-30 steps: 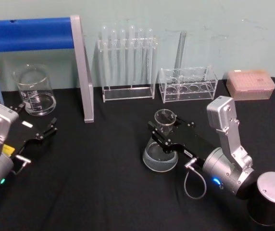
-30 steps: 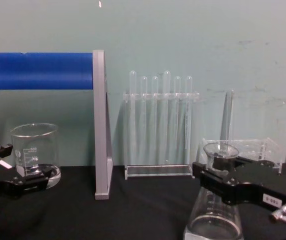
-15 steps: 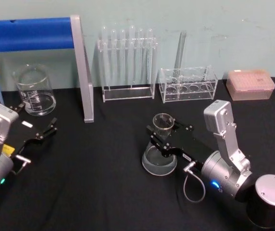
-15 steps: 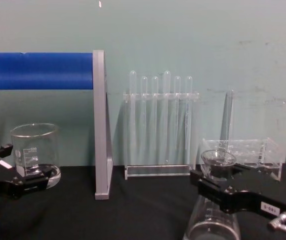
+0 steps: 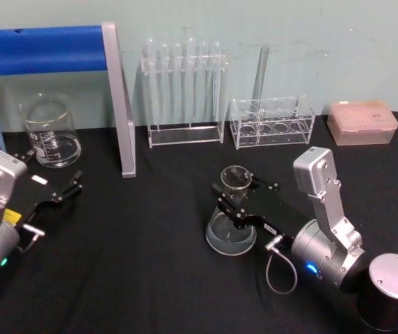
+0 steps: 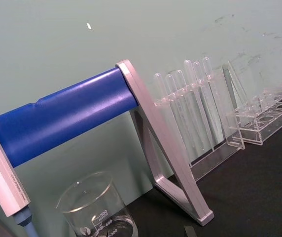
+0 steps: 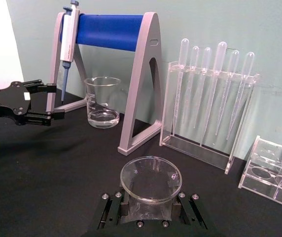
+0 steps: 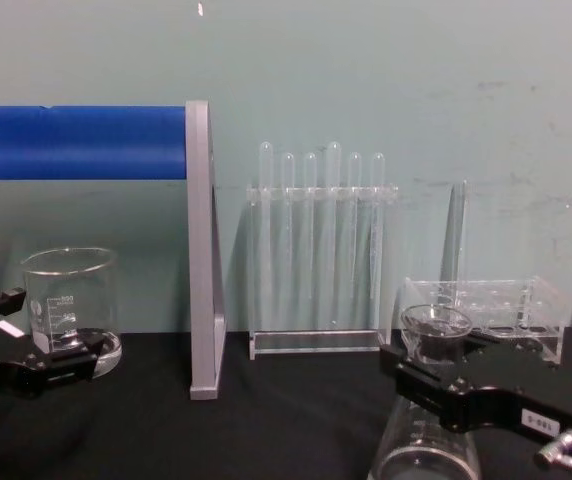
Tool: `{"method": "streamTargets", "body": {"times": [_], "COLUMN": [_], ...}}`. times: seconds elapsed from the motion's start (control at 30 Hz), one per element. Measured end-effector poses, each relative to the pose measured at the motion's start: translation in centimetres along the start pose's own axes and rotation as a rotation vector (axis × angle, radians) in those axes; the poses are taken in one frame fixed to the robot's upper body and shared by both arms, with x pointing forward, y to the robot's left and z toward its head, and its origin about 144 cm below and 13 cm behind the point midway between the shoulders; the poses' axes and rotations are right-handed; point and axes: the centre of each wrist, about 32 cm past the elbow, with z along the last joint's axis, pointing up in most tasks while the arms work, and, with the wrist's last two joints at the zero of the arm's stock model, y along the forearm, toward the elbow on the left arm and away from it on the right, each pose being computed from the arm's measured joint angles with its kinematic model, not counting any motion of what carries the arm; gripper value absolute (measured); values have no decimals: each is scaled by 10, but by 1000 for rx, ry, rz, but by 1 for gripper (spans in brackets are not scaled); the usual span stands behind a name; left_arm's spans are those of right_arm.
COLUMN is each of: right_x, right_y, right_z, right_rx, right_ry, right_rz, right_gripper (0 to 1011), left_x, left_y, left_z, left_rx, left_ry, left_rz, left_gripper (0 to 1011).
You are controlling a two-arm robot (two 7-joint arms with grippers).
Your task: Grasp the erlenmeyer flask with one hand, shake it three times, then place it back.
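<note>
While your right gripper [image 5: 236, 200] pinched the erlenmeyer flask [image 5: 232, 224] at its neck mid-worktop, you needed a firm hold and short shakes. Left gripper [image 5: 65, 182] sat spread near the worktop's left edge.

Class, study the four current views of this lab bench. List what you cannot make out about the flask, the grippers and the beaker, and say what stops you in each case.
- Erlenmeyer flask base: cut off by the chest view's bottom edge; whether it rests on the table cannot be told.
- Flask neck: covered by the right gripper in the head view.
- Flask contents: the glass is too clear to judge.
- Beaker bottom: cut off by the left wrist view's edge.
- Left gripper: parked by the beaker.
</note>
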Motion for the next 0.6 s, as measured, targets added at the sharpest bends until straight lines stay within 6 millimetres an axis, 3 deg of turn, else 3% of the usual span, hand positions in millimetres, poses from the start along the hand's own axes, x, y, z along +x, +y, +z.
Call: {"method": "streamTargets", "body": {"times": [0.4,0.6], "right_x": [0,0], "right_y": [0,0], "right_z": [0,0], "right_rx": [-1,-3], "right_ry": [0,1], "right_rz": [-1,-2], "right_gripper": [457,618], "left_x": [0,0], "left_y": [0,0], "left_z": [0,0], "left_rx": [0,0], "left_ry": [0,0], "left_rz": [0,0], "left_gripper": [1001,1001]}}
